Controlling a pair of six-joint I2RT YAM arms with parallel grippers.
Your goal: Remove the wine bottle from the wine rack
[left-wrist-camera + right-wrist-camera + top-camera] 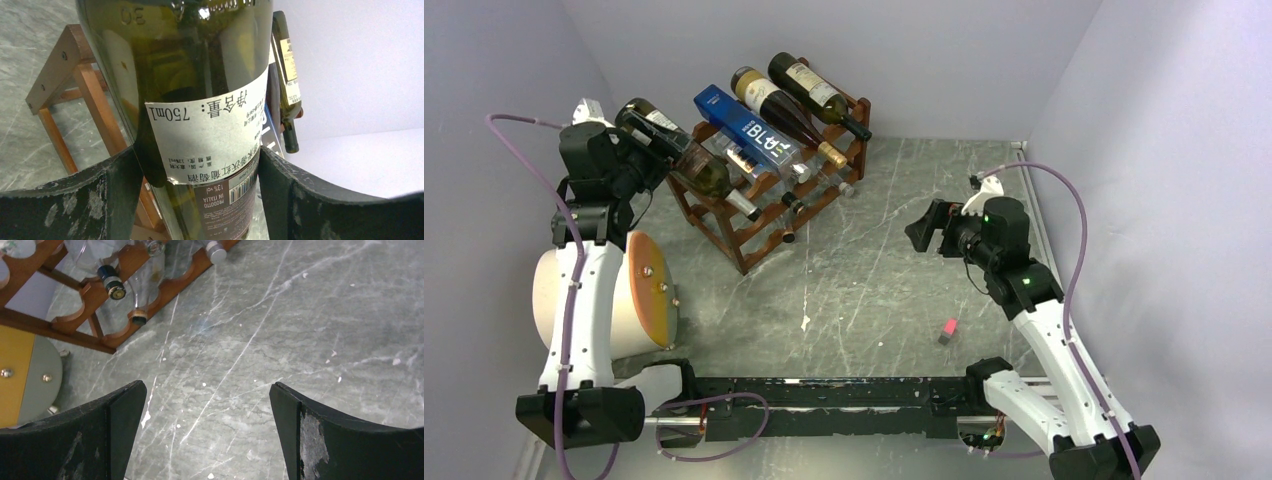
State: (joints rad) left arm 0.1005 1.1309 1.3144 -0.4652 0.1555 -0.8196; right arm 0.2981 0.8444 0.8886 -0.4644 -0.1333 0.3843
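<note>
clamping the green wine bottle point(686, 160) round its body, my left jaws press one pad to each side of the glass where the white back label wraps round. that puts the grip on the wide, heavy part, so the neck should not swing me about. the bottle lies tilted over the left end of the wine rack point(740, 255), which stands toward the far left corner of the surface point(874, 290). whether its belly sits in the scalloped rail or hangs just clear i cannot tell. i judge the lift-off is the step in hand, drawing away from the blue boxed bottle point(749, 130) beside it. my right jaws hang spread wide and empty over the right side of the surface, well apart from the rack, likely so they do not crowd the way out.
</note>
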